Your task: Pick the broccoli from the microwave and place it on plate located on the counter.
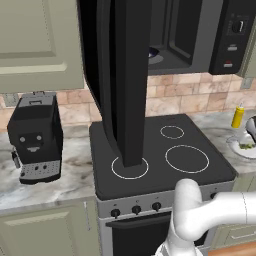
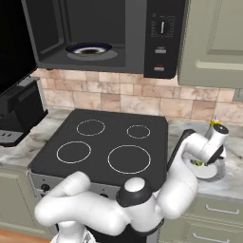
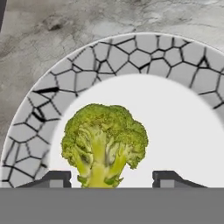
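Hand view is read from the bottom up: the gripper [image 3: 111, 178] is seen with its two dark tips spread well apart, and the broccoli [image 3: 104, 142] stands between them, nearer the left tip, touched by neither as far as can be told. Its pale stem points toward the hand and its floret crown away. Beneath it the plate [image 3: 175, 131] is seen, resting on the marble counter [image 3: 52, 35]. A straight withdrawal is judged sufficient.

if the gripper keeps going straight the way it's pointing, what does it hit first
Probably the broccoli, which lies between the open fingertips of the gripper in the hand view. Right behind it is the plate. Depth is hard to judge.
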